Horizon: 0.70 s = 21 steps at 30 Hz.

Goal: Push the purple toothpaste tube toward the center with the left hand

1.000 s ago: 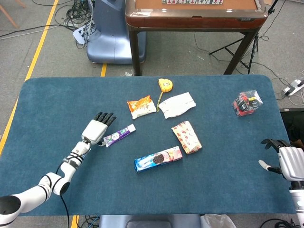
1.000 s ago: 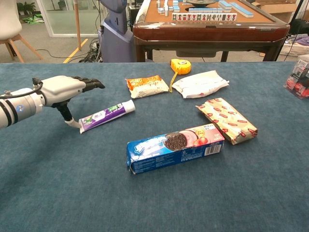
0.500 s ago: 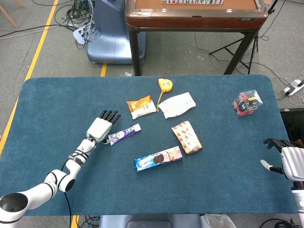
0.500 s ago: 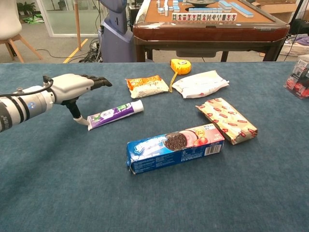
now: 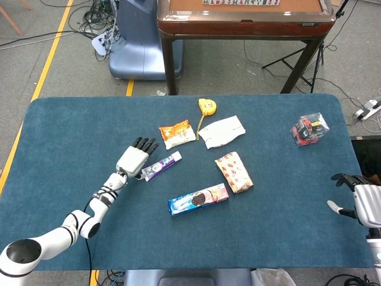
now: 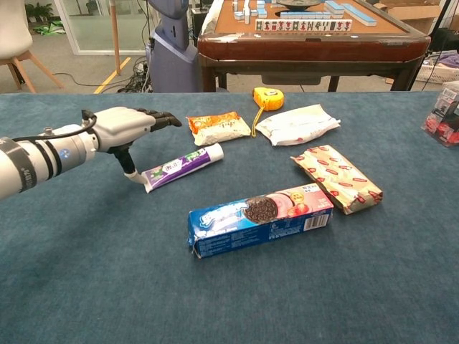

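The left hand (image 6: pixel 125 127) is held flat and low over the table (image 5: pixel 65 131), fingers extended and slightly apart, holding nothing. Its thumb is set against the crimped end of the tube (image 6: pixel 181 167), a posture suited to shoving, not lifting. The tube lies left of centre, cap pointing toward the orange packet (image 6: pixel 219 127), near the biscuit box (image 6: pixel 259 218). The right hand (image 5: pixel 364 201) rests at the table's far right edge, fingers loosely apart, empty. No open containers are visible; every packet appears sealed.

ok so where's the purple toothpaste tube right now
In the head view the purple toothpaste tube lies left of table centre, its flat end at the left hand, just below the orange snack bag.
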Tool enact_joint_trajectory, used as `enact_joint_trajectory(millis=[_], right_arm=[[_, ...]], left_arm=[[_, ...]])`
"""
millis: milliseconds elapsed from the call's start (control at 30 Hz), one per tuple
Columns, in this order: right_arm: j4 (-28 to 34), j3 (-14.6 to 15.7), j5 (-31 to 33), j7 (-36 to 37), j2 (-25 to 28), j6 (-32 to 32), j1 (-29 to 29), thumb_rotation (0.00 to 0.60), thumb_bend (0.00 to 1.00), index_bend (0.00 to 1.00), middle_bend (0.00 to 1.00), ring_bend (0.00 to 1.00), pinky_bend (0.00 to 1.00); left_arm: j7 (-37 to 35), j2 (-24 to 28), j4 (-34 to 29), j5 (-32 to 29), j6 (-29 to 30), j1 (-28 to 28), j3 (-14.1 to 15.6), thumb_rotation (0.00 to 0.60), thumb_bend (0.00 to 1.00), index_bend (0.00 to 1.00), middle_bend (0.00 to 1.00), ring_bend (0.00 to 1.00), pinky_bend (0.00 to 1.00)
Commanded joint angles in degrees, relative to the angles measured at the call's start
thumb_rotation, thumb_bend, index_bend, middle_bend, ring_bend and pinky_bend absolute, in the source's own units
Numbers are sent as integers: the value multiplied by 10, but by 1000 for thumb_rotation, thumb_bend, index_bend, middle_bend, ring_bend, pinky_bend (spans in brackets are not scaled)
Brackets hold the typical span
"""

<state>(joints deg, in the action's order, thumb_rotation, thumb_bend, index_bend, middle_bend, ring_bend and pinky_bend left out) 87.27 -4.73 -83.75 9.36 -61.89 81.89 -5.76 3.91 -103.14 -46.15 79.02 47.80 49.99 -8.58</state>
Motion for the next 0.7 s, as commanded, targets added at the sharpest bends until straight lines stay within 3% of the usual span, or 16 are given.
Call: enact_joint_trajectory(millis=[33, 700], right_arm=[[0, 0, 0, 1, 1, 1, 1, 600, 129, 384, 460, 376, 560], [-4, -1, 0, 12, 3, 4, 3, 600, 129, 384, 456, 376, 560]], left_arm=[[2, -4, 2, -1, -3, 5, -2, 600, 30, 0, 0, 0, 32], [9, -28, 28, -1, -11, 34, -6, 600, 30, 0, 0, 0, 32]])
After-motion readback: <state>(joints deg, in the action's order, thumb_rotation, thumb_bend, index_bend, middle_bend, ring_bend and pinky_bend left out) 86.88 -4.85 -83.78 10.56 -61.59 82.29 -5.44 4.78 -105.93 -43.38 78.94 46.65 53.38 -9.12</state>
